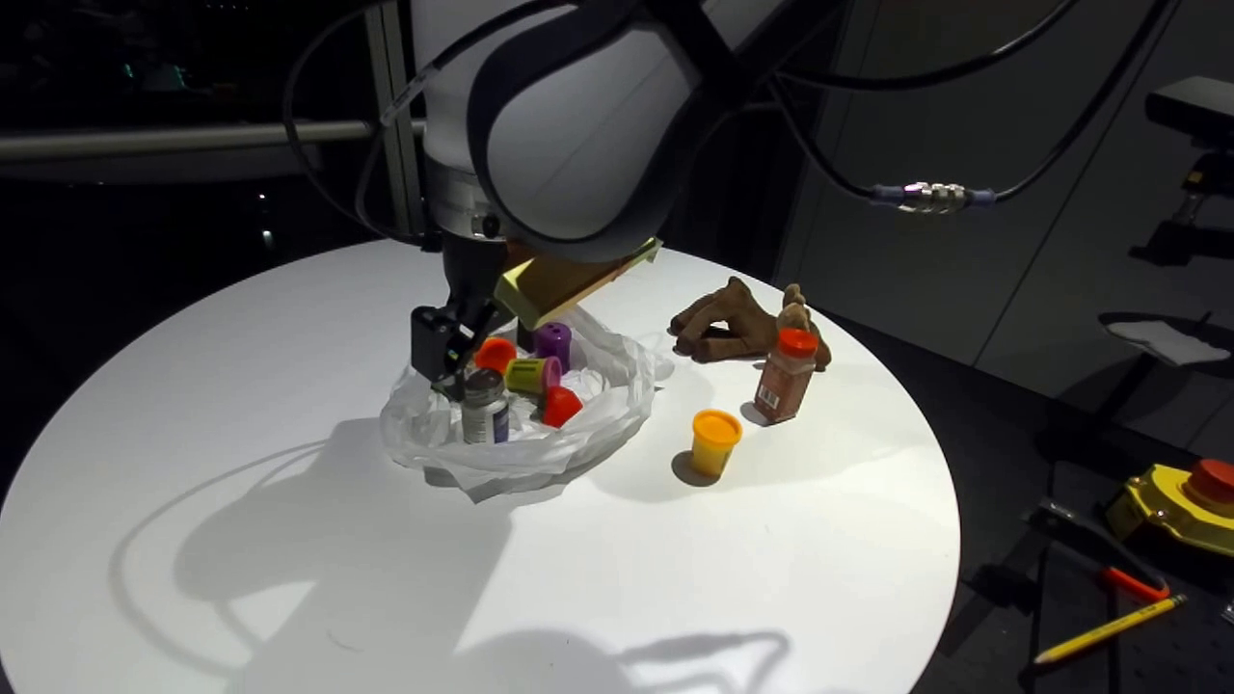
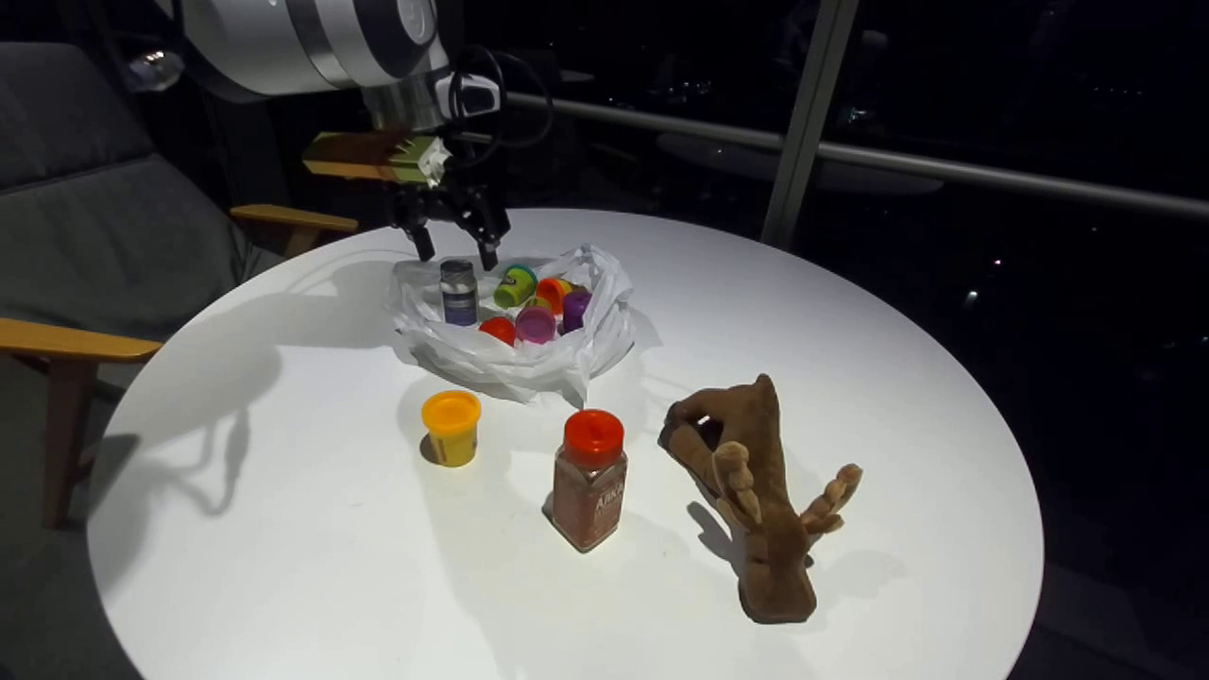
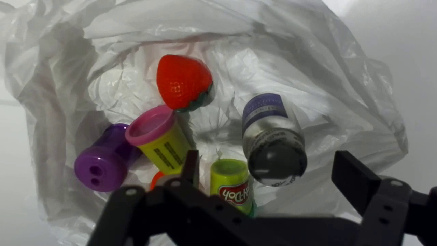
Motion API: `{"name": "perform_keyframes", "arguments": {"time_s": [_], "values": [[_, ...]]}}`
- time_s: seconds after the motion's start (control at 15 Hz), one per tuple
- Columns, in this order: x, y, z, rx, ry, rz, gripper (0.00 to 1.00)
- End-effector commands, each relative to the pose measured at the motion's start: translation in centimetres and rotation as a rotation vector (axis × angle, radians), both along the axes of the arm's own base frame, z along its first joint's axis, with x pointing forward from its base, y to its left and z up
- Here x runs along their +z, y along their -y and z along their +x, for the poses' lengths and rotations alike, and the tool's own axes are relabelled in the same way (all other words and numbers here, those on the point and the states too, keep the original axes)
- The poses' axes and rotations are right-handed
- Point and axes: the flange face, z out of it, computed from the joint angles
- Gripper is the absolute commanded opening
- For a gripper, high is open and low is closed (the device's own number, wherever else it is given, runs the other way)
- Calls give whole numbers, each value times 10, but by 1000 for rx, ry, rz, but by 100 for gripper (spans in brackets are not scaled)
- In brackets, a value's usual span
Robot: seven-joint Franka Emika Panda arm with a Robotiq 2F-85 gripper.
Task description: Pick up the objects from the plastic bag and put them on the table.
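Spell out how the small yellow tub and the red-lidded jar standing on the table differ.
The red-lidded jar is taller than the yellow tub. The jar has flat sides; the tub is round. The jar is red on top and reddish-brown below; the tub is yellow-orange on top and yellow below. Both stand upright on the table, outside the plastic bag.

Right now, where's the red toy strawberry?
In the wrist view, the strawberry lies just left of centre in the white plastic bag, beside the pink-lidded yellow tub.

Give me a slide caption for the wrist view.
Open gripper over a plastic bag holding a dark-topped jar, red strawberry, purple container, green tub and pink-topped yellow tub.
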Motion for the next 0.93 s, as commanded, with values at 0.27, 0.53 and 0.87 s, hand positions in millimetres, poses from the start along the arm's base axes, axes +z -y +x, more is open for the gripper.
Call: {"name": "perform_keyframes", "arguments": {"time_s": [0.27, 0.53, 0.87], "values": [[-8, -2, 18, -31, -32, 62, 100], [-13, -2, 23, -37, -28, 44, 66], [-6, 5, 18, -62, -63, -3, 27]]}}
